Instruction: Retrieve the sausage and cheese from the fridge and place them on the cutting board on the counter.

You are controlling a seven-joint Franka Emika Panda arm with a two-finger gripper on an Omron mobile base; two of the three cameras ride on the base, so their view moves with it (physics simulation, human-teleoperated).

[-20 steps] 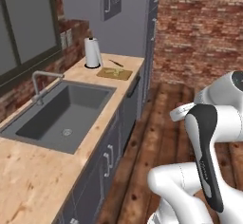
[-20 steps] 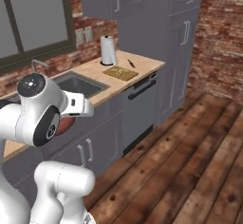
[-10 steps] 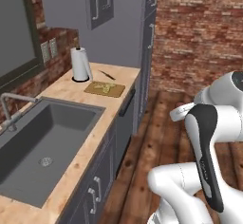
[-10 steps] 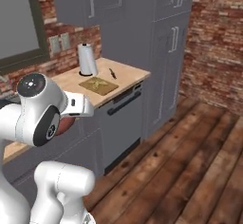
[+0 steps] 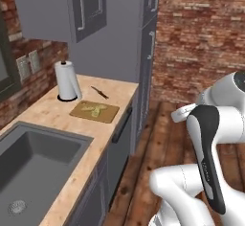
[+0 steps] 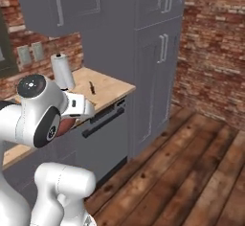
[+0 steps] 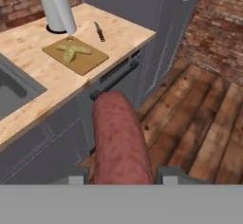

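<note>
One link in transit: the sausage [image 7: 118, 140] sits lengthwise between the two dark finger tips in the hand view, its rounded far end pointing toward the bench edge.
Hand: the hand [image 7: 119, 174] is closed on the sausage, tips pressing its two flanks near the near end; the contact itself is cut off by the bottom of that view.
Sausage position: held in the air in front of the lower cabinets, above the plank floor [image 7: 199, 118], well apart from the board.
Sausage handling: judged light, plump and somewhat yielding, with a smooth skin that could slide or roll in a two-tip pinch; firm enough not to sag. The best hold is across the thick middle, squeezing the sides, not the tapered ends.
Cheese: the cheese [image 7: 72, 51] lies on the cutting board [image 7: 90, 59], a pale yellow-olive chunk near the board's centre, so that half looks done.
Cheese handling: likely soft and crumbly at the edges; better not knocked when the link is set down beside it.
Cutting board: flat on the bench [image 5: 52, 112], between the sink [image 5: 33, 158] and the bench's far end.
Neighbours: a paper towel roll [image 5: 66, 80] stands just behind the board; a small knife [image 5: 99, 92] lies near it.
Beyond: a tall grey cabinet [image 6: 158, 62] rises past the bench end.
Progress: by judgement, carry and placement of the sausage remain.
</note>
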